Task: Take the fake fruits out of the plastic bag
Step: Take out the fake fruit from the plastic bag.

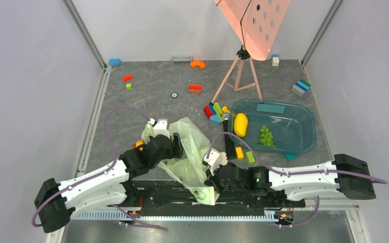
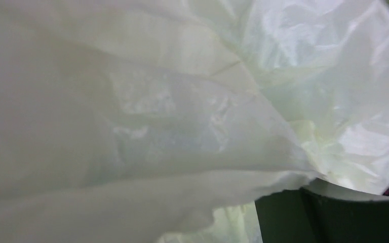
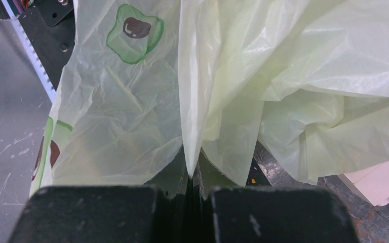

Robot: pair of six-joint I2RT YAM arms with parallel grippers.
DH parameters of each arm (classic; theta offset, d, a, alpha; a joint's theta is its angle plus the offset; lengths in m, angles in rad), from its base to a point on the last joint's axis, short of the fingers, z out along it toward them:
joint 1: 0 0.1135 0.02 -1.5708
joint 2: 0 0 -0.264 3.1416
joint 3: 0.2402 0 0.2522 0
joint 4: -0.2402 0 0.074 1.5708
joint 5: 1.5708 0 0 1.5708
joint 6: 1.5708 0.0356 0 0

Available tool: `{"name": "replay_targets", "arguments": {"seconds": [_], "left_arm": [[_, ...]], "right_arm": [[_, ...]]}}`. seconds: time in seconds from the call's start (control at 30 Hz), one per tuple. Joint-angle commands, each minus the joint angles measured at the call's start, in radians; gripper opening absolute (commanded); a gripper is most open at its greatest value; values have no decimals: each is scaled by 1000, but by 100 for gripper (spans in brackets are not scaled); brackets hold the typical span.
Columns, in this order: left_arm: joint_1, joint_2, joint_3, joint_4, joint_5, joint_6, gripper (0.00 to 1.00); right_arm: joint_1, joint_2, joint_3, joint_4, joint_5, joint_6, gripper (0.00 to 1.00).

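Between the two arms, one plastic bag (image 1: 188, 152) hangs stretched above the near edge of the counter (image 1: 152, 91), its pale-green film gathered into folds.

**Right tool** (image 3: 192, 190): the two fingers are pressed together on a narrow pleat of the bag, which rises straight out of the seam between the pads. This pinch appears to anchor the lower end, so that the film can be pulled taut or tipped.

**Left tool** (image 1: 178, 150): it sits against the bag's upper left side. In its wrist view the film covers nearly everything, and only a dark edge of the tool shows at the lower right. The fingers are apart, not clamped.

**Fake fruits**, two counted: one yellow oblong fruit (image 1: 240, 124) and one green cluster (image 1: 266, 135). Both lie in the single teal tray (image 1: 306, 144) to the right of the bag, near each other but apart, so they are already outside it. No rounded shape shows through the film in either wrist view. The bag may therefore be empty, though its folds could hide something.

**Other items:** two printed green-and-brown motifs (image 3: 134, 33) show on the film. Two small bricks (image 1: 244, 154), one yellow and one green, lie just outside the tray's near-left rim. One small orange thing (image 1: 139, 145) beside the left arm is too hidden to identify.
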Motion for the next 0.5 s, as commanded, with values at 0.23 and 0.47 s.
{"name": "replay_targets", "arguments": {"seconds": [0.23, 0.47], "left_arm": [[-1, -101, 18, 175, 160, 137, 72], [-1, 35, -14, 320, 174, 162, 54]], "right_arm": [[8, 29, 41, 24, 15, 5, 0], [8, 30, 46, 22, 12, 4, 0]]}}
